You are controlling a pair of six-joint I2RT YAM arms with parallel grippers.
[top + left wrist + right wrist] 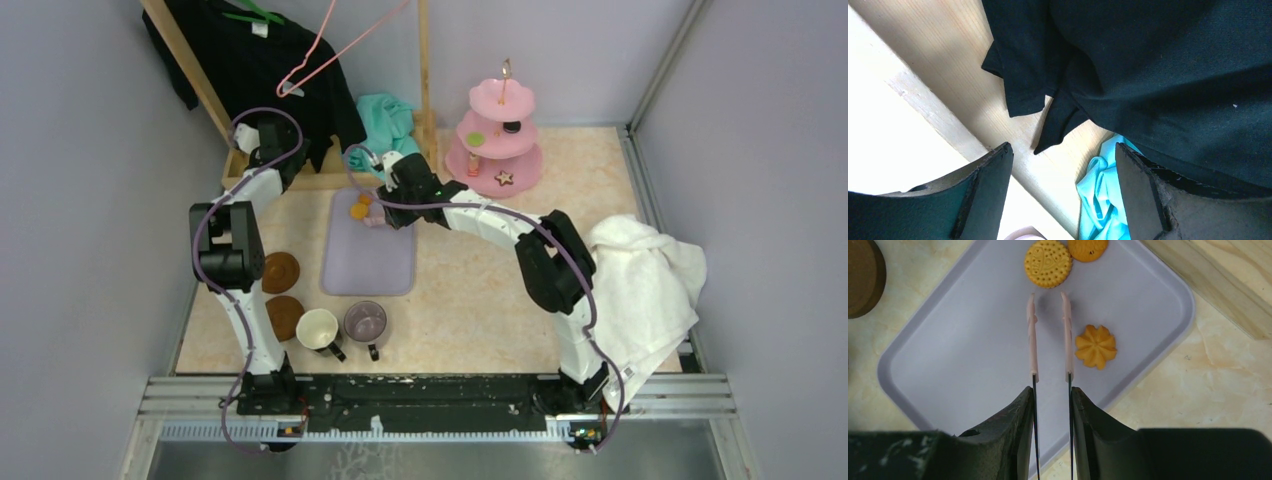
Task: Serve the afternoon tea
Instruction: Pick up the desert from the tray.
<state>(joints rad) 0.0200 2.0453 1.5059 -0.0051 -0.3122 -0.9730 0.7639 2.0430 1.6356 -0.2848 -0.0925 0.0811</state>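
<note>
My right gripper (pixel 1052 395) is shut on pink-tipped tongs (pixel 1032 335), whose tips stand slightly apart over a lilac tray (pixel 973 355). A round yellow biscuit (pixel 1048 263) lies just beyond the tips, an orange round (pixel 1088 247) is behind it, and a flower-shaped orange sweet (pixel 1096 345) is right of the tips. The pink three-tier stand (pixel 495 150) at the back holds a green sweet (pixel 475 138), a black round (pixel 512 127) and a star cookie (pixel 504 178). The cream mug (pixel 317 327) and purple mug (pixel 365 321) stand near the front, beside two brown coasters (pixel 280 271). My left gripper (pixel 1063 155) is open and empty.
A wooden rack (pixel 963 85) with a black garment (pixel 1158 75) and a pink hanger (pixel 330 50) stands at the back left. A teal cloth (pixel 1103 195) lies at its foot. A white towel (pixel 645 285) lies at the right, by my right arm.
</note>
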